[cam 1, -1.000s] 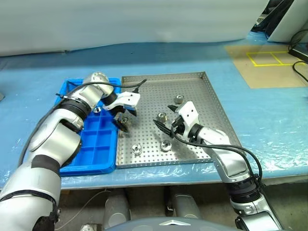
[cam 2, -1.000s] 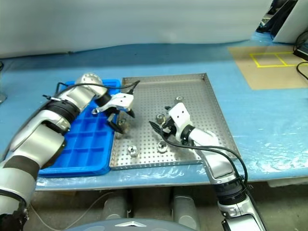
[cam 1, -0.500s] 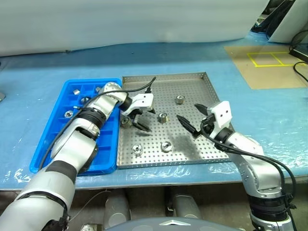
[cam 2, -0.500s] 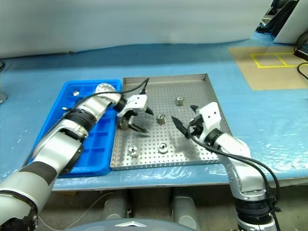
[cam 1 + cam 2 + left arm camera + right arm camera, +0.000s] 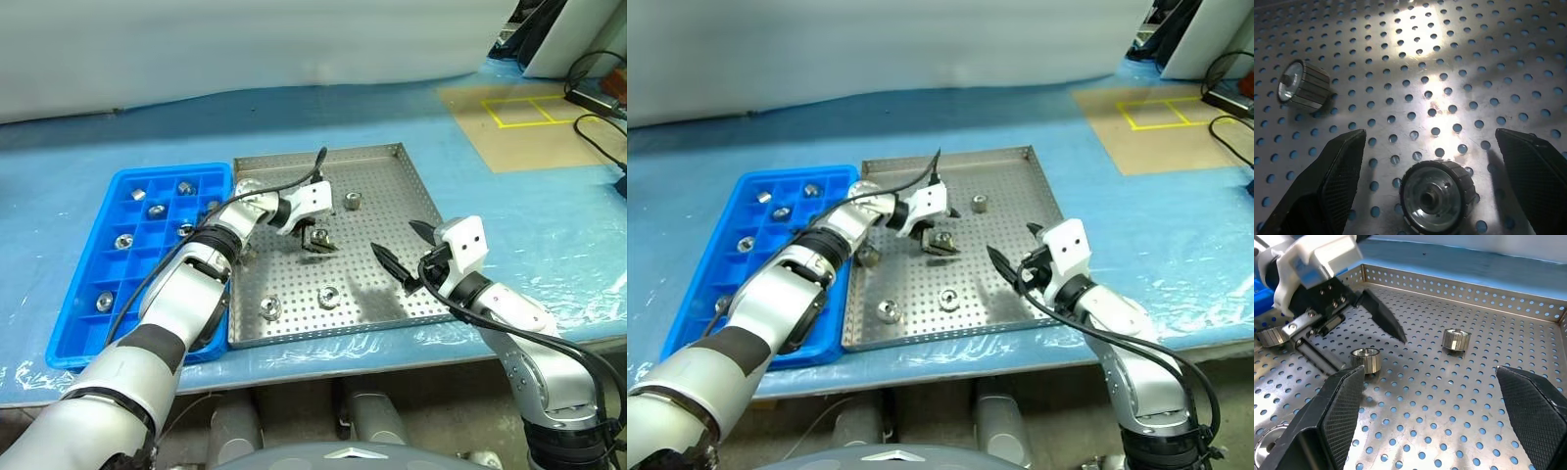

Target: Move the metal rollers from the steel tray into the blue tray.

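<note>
The steel tray [image 5: 392, 166] holds several metal rollers. My left gripper [image 5: 317, 241] hangs open low over its middle, and one upright roller [image 5: 1437, 198] sits between the fingers [image 5: 1339, 169] with a gap on each side. Another roller [image 5: 1303, 91] stands upright just beyond. More rollers rest at the back [image 5: 353, 202], the front [image 5: 329, 297] and the front left [image 5: 269, 309]. My right gripper [image 5: 404, 247] is open and empty above the tray's right front. The blue tray [image 5: 73, 338] beside the steel tray has several rollers [image 5: 123, 240] in its compartments.
Both trays lie on a table covered in blue film [image 5: 549, 225]. Cardboard with yellow tape squares [image 5: 519, 113] sits at the far right, with black cables [image 5: 598, 93] near it. My left arm reaches across the blue tray's near right corner.
My left gripper has moved right from the blue tray's edge to the roller in the steel tray's middle. My right gripper has drawn back to the right. The view has shifted too.
</note>
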Robot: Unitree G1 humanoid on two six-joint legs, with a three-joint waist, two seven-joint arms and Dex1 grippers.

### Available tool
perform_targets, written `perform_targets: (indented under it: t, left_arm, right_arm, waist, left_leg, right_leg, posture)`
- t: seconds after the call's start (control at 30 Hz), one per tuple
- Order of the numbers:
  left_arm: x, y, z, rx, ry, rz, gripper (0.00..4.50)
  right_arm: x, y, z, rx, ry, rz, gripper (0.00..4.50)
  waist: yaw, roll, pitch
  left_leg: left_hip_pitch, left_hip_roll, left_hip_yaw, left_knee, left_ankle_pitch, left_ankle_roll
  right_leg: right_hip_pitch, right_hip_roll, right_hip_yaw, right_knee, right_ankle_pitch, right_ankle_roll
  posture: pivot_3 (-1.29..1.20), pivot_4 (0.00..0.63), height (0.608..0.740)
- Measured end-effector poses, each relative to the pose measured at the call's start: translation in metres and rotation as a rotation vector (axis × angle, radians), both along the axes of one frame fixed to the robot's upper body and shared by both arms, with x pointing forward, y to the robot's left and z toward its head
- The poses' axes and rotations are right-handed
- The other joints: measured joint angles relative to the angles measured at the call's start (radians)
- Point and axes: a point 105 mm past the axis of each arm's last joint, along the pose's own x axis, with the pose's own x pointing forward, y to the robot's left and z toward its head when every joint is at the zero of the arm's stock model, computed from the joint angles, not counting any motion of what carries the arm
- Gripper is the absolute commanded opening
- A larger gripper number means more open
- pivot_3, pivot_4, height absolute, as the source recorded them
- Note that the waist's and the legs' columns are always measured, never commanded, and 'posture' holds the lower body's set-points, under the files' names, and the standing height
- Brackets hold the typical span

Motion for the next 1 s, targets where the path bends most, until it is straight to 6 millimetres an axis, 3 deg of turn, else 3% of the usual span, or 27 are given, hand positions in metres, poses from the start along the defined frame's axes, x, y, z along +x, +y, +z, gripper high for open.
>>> perform_targets:
  t: [0.4,0.7,0.83,1.0]
  left_arm:
    - [0.002,0.015,-0.009,0.069,0.037,0.029,4.48]
    - [0.002,0.014,-0.008,0.068,0.031,0.029,4.48]
    - [0.002,0.011,-0.009,0.058,0.014,0.032,3.68]
    - [0.008,0.01,-0.008,0.053,-0.049,0.064,3.52]
  right_arm:
    - [0.005,-0.001,-0.002,-0.038,-0.007,-0.011,4.5]
    - [0.005,0.004,-0.003,-0.052,-0.013,-0.007,4.5]
    - [0.007,0.004,-0.001,-0.051,-0.022,-0.01,4.5]
    - [0.007,0.003,-0.001,-0.059,-0.023,-0.015,4.5]
  waist:
    - [0.0,0.0,0.0]
    - [0.0,0.0,0.0]
    - [0.001,0.0,0.0]
    - [0.0,0.0,0.0]
  left_leg:
    - [-0.001,0.0,0.0,0.0,-0.001,0.002]
    - [-0.001,0.0,0.0,0.0,-0.001,0.001]
    - [-0.001,-0.001,0.0,0.0,-0.001,0.002]
    - [0.0,-0.001,0.0,0.001,-0.001,0.002]
  right_leg:
    - [0.0,-0.001,0.0,-0.001,0.0,0.0]
    - [0.0,-0.001,0.0,-0.001,0.0,0.0]
    - [0.0,-0.001,0.0,-0.002,0.0,0.0]
    - [0.0,-0.001,0.0,-0.001,0.0,0.0]
  posture:
    - [-0.54,0.15,0.74]
    - [-0.54,0.15,0.74]
    - [-0.54,0.15,0.74]
    - [-0.54,0.15,0.74]
